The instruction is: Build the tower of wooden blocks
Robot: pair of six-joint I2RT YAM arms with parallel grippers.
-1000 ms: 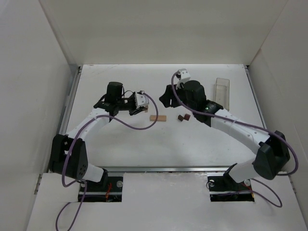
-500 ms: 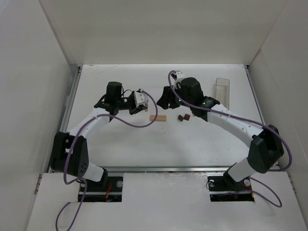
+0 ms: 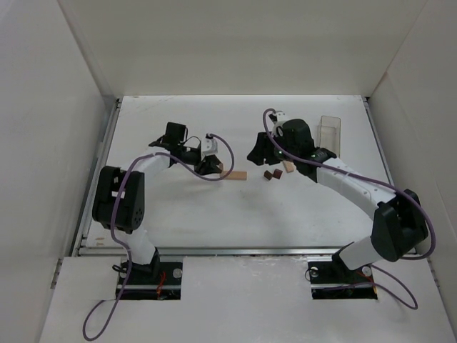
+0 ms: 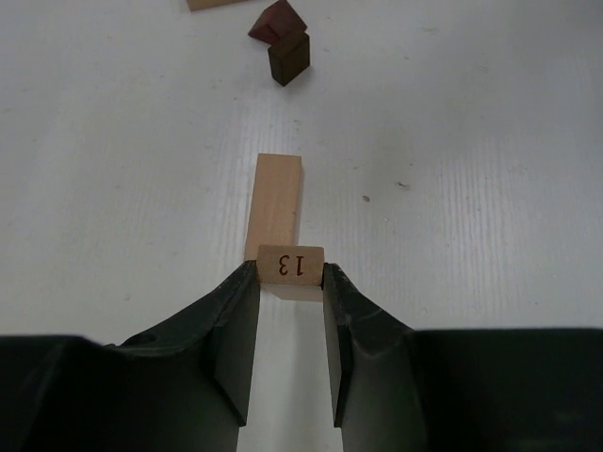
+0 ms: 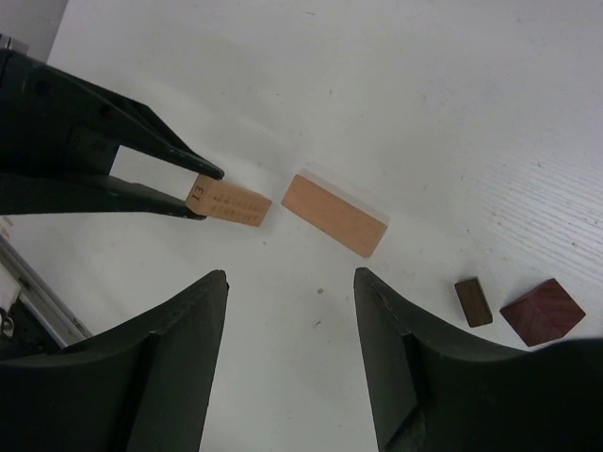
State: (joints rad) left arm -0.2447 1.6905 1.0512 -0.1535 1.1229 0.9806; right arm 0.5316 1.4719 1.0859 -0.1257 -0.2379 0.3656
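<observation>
The left pincer (image 4: 290,270) is closed narrow on a tan block stamped 13 (image 4: 291,281). Its jaws press the block's two long sides, and the numbered end faces back toward the wrist. Whether that block is lifted or rests on the table (image 4: 471,188) is hard to tell. Just ahead of the tips, in line with the held piece and a small gap away, a second tan bar (image 4: 278,198) lies flat. Farther ahead sit a small dark block (image 4: 289,58) and a reddish-brown roof-like piece (image 4: 276,21), close together.

The right pincer (image 5: 289,276) hangs wide open and empty above the table. The flat bar lies just beyond its tips and the two dark pieces are off to one side. Back near its wrist lies a third tan block (image 3: 288,166), and a clear plastic box (image 3: 330,132) stands well apart beyond the arm.

The tower looks barely begun, since no piece rests on another. Only the held block seems in play. Everything else is left to do: setting the tan bars together, stacking them, adding the dark block and capping with the roof piece.
</observation>
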